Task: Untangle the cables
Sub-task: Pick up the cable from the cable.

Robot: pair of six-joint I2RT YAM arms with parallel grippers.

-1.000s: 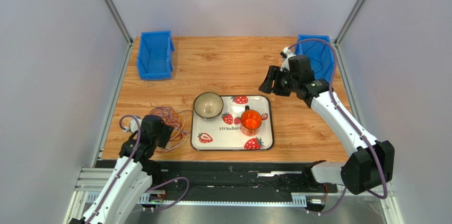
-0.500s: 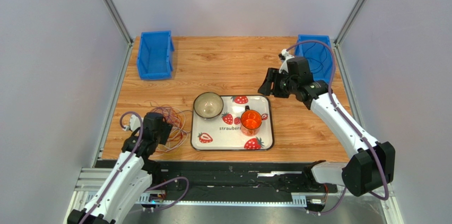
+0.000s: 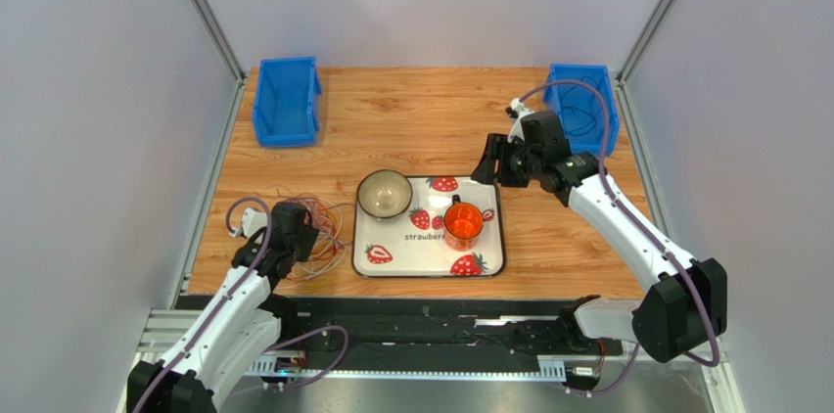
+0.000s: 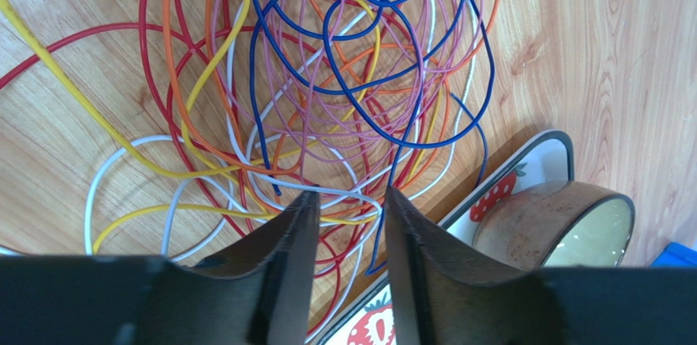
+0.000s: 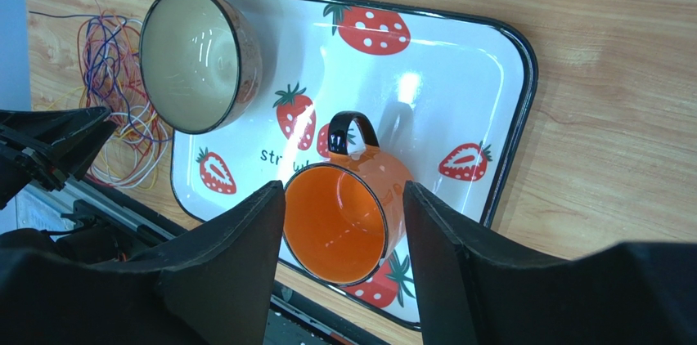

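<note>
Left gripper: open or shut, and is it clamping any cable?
Open. The left wrist view shows a gap between the fingers of the left gripper; the cables lie tangled on the table beneath, none clamped.

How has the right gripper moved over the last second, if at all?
Yes. In the top view the right gripper has shifted left and nearer the arm bases, away from the blue bin behind it, towards the far right corner of the tray.

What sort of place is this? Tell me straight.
Probably a robotics lab test cell: grey panel walls enclose a wooden table, two robot arms mount at its near edge, with blue bins as props.
</note>
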